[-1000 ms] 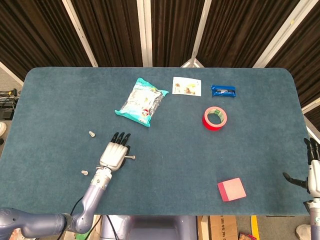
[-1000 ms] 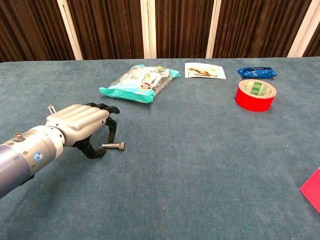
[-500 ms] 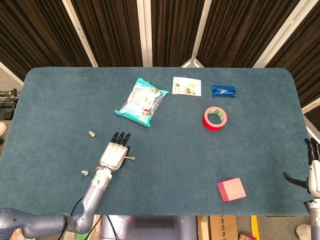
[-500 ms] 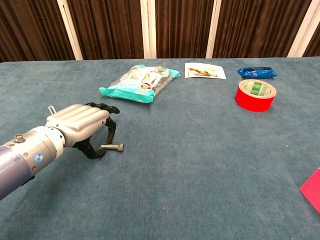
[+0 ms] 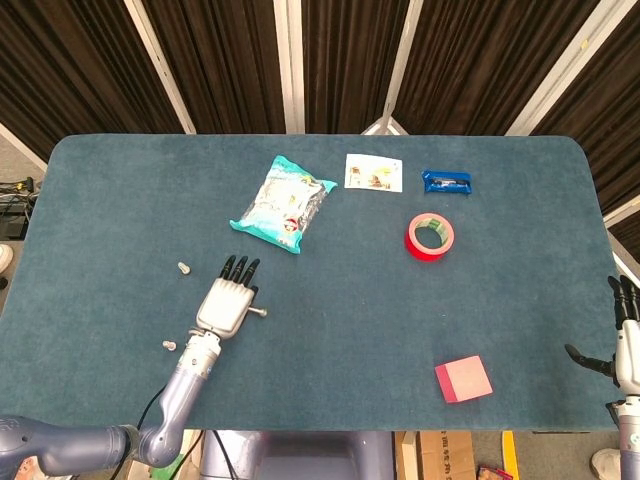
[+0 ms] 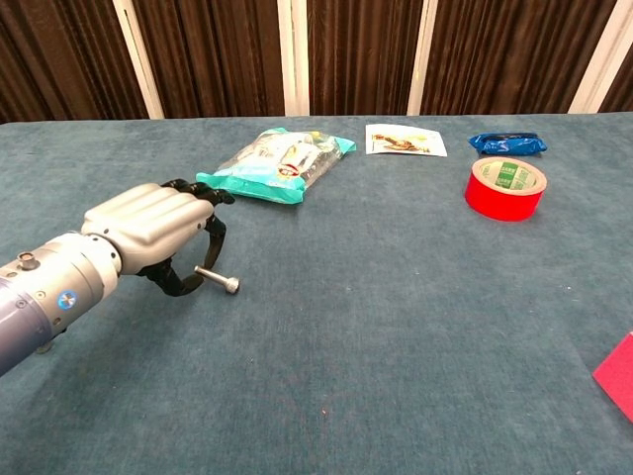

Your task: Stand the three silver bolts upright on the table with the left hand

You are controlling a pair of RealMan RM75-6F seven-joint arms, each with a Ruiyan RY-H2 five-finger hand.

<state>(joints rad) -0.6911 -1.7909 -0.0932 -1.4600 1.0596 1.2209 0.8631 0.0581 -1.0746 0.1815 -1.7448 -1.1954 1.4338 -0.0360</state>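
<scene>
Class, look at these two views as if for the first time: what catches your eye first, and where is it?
The silver left hand at the near left of the teal table stands out, pinching a bolt that sticks out sideways, lifted at an angle. Next comes the bright red tape roll at right of centre, with a pink block nearer the front edge. A turquoise snack bag lies behind the hand.

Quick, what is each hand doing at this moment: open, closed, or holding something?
Left hand: pinches a silver bolt, lifted and tilted.
Right hand: open, fingers spread, holds nothing, at the table's right edge.
</scene>
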